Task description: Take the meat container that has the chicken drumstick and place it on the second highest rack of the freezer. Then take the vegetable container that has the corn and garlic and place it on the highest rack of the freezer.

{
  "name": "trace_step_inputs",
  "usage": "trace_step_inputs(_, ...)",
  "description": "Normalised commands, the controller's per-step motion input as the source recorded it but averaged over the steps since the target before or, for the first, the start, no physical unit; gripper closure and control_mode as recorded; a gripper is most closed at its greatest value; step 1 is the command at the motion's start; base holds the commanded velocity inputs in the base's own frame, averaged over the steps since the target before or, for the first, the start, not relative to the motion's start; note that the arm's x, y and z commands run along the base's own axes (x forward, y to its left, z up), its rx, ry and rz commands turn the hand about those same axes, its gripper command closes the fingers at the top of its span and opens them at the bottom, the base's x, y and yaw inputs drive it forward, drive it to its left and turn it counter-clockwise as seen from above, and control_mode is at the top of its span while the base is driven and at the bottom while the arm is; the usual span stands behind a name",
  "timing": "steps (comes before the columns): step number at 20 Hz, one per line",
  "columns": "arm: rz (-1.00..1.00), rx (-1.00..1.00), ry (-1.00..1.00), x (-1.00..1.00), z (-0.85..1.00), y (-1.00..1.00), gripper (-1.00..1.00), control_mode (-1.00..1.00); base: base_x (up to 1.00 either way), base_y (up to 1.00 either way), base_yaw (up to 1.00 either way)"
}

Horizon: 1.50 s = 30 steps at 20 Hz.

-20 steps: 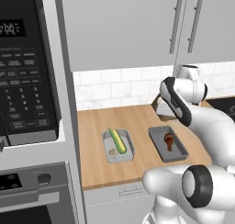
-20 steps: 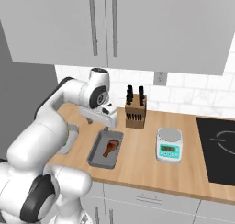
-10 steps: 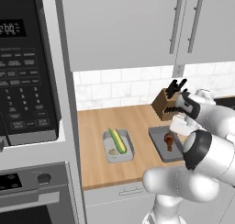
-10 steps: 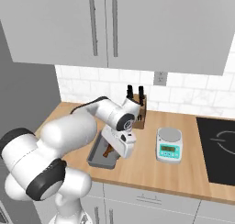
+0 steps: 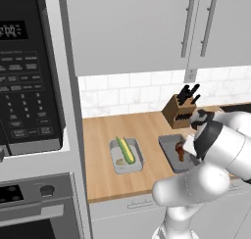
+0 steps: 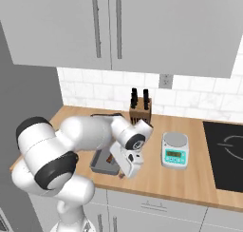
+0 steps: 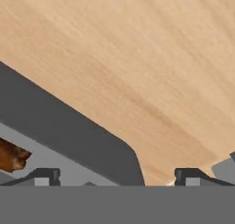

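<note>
Low over the right half of the wooden butcher-block counter [image 5: 103,177], down at the dark grey rectangular meat tray [image 5: 168,146] with the small reddish-brown chicken drumstick [image 5: 180,150] inside. In the hand view, two-finger gripper [image 7: 117,175] spread wide, one fingertip [image 7: 43,176] inside the tray at lower left, the other beyond the rim over bare wood at lower right, nothing pinched yet; tray wall and rounded corner between them. Likely a rigid, light, shallow tray with a smooth, matte, possibly slick wall: best taken by pinching that thin upright rim, kept level so the loose drumstick does not roll. Lower centre of the left base view: paler grey tray [image 5: 137,165] holding the yellow-green corn cob [image 5: 125,150] and off-white garlic bulb [image 5: 120,161], well apart from the arm. Wooden knife block [image 6: 140,110] against the tiled wall; white kitchen scale [image 6: 174,150] just right of the hand.
</note>
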Motion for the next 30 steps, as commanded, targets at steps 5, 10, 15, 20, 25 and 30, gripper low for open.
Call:
trace_step_inputs(5,-0.06,0.0,-0.01,0.0,-0.42,0.03,-1.0,-1.0,0.0,0.0,0.0)
trace_step_inputs(10,-0.07,-0.02,-0.04,0.0,-0.45,0.08,-1.0,-1.0,0.0,0.0,0.0)
trace_step_inputs(15,-0.01,-0.01,-0.12,-0.38,-0.07,0.21,-1.0,-1.0,0.0,0.0,0.0)
trace_step_inputs(20,-0.01,-0.01,-0.01,-0.15,-0.01,0.35,-1.0,-1.0,0.0,0.0,0.0)
trace_step_inputs(25,-0.02,-0.02,0.01,0.07,-0.26,0.27,1.0,-1.0,0.0,0.0,0.0)
trace_step_inputs(30,0.0,-0.04,0.02,0.0,-0.15,0.19,1.0,-1.0,0.0,0.0,0.0)
